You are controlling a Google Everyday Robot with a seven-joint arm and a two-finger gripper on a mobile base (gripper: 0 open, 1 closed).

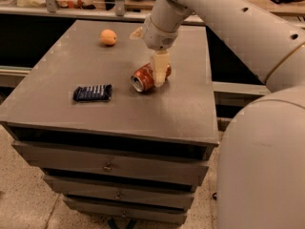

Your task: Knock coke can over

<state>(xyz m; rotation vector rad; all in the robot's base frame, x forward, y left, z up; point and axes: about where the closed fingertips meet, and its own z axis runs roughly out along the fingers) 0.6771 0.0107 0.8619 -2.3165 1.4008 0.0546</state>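
Observation:
The coke can (144, 78), red with a silver top, lies on its side near the middle of the grey tabletop (157, 113), its top facing front-left. My gripper (147, 59) hangs just above and behind the can. It is open. One beige finger (160, 68) points down and rests against the can's right side. The other finger (137, 32) sticks out to the left, clear of the can. Nothing is held.
A small orange fruit (108, 36) sits at the back left of the table. A flat dark blue snack packet (93, 92) lies at the front left. Drawers (107, 166) run below the tabletop. My large white arm (257, 42) fills the right side.

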